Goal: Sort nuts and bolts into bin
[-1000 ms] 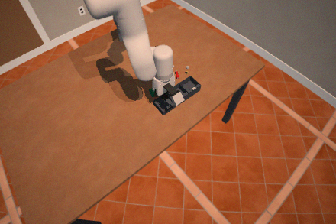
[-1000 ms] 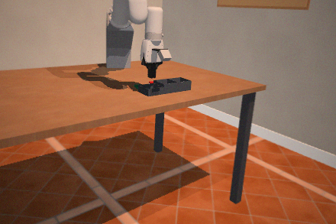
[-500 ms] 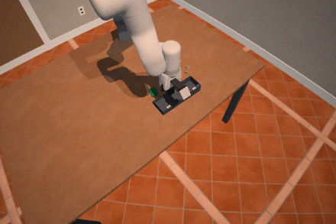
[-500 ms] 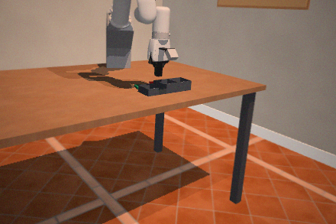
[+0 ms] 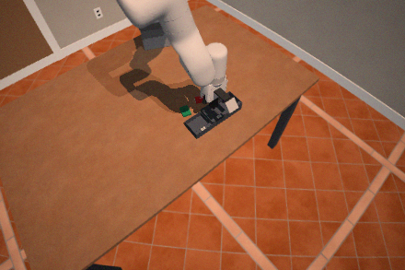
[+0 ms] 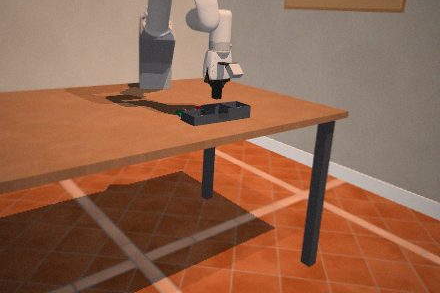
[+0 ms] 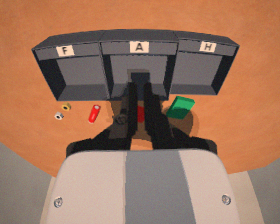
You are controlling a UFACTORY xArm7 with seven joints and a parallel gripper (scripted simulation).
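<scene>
Worktop: the brown wooden table top (image 5: 92, 167) carries everything.
Bin: the dark grey three-compartment tray (image 7: 100, 48), marked F, A and H, stands near the long edge opposite the arm's base.
Gripper: the black two-finger gripper (image 7: 140, 87) hangs above compartment A. Its fingers are nearly pressed together and pinch nothing.
Distractors: a green block (image 7: 181, 107) and a red cylinder (image 7: 94, 112) lie on the base side of the bin.
Fasteners: two tiny metal pieces (image 7: 58, 116) lie just outside compartment F.
Handling: these are probably light, rigid and slippery. Pinch across the flats from above.
</scene>
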